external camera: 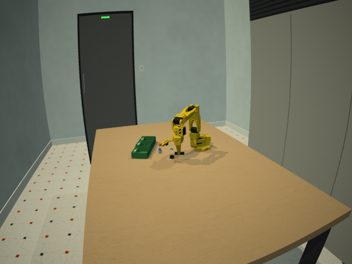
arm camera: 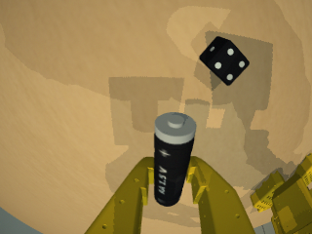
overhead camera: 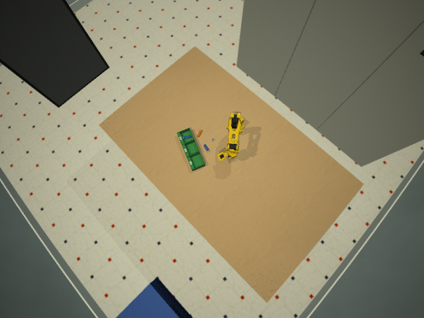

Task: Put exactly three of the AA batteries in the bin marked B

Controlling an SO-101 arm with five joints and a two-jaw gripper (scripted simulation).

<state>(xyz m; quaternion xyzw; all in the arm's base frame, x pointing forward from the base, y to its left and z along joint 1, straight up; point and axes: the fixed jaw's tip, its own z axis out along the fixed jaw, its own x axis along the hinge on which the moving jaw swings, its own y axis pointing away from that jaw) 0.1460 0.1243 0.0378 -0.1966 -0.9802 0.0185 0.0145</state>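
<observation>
My gripper (arm camera: pixel 171 202) is shut on a black AA battery (arm camera: pixel 174 159), held by its lower half low over the table. It also shows in the exterior view (external camera: pixel 179 152), but from above the arm hides it. A green bin with three compartments (overhead camera: pixel 190 148) stands to the left of the arm. A blue battery (overhead camera: pixel 186 136) lies in the bin's far end compartment. Another blue battery (overhead camera: pixel 206 147) and an orange battery (overhead camera: pixel 199 132) lie on the table between the bin and the arm. The bin's letters are too small to read.
A black die with white dots (arm camera: pixel 224 60) lies on the table just ahead of the gripper, and it shows in the side view (external camera: pixel 171 156). A small pale round thing (overhead camera: pixel 212 139) lies near the batteries. The arm's base (overhead camera: pixel 234 123) stands behind.
</observation>
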